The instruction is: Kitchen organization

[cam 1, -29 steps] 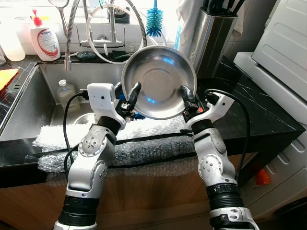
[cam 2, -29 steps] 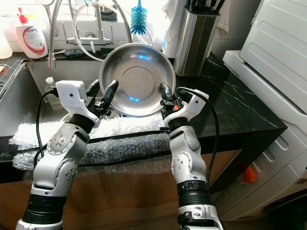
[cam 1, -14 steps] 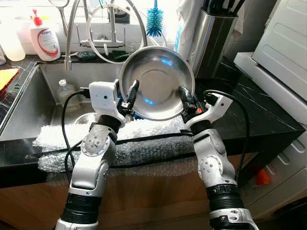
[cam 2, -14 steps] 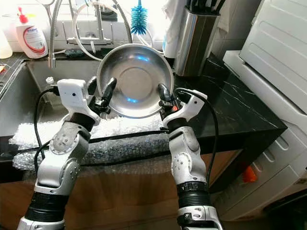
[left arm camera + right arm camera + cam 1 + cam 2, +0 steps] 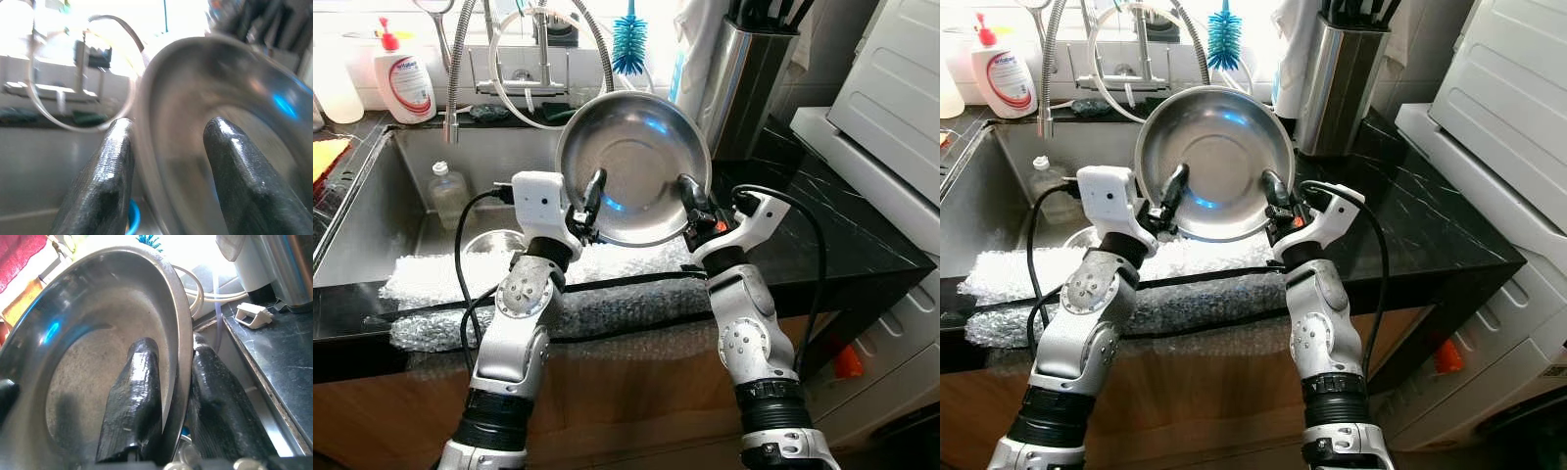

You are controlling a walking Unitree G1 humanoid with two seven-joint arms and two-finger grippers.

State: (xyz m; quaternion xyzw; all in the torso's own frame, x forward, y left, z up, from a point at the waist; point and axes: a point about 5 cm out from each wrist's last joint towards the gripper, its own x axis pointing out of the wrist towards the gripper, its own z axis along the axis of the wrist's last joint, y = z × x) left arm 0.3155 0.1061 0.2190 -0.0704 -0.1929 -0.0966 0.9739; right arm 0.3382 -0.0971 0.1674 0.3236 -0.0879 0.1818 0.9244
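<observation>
Two grippers, one bowl: both arms are raised in front of the robot, and between them a steel bowl (image 5: 633, 166) stands almost on edge above the front edge of the sink (image 5: 372, 206), its hollow side turned toward the head camera.

Left eye view: the right gripper (image 5: 689, 195) grasps the bowl's lower right rim; the left gripper (image 5: 590, 204) is at the lower left rim. Bubble wrap (image 5: 460, 294) covers the front edge of the counter (image 5: 822, 215) under the arms. At the back edge of the sink there are a faucet (image 5: 460, 59), a blue brush (image 5: 628, 44) and a soap bottle (image 5: 403, 83).

Left wrist view: the two black fingers (image 5: 102, 186) stand on both sides of the rim, spread apart and not yet pressed on it, so this pincer looks released.

Right wrist view: the fingers (image 5: 134, 396) are clenched on the rim, one inside the bowl and one outside.

Deciding relation: the rim runs straight through the left pincer's gap, so a simple closing should give a two-handed hold; the right arm carries the weight now.

Risk: the polished steel may slip or turn in one pinch.
</observation>
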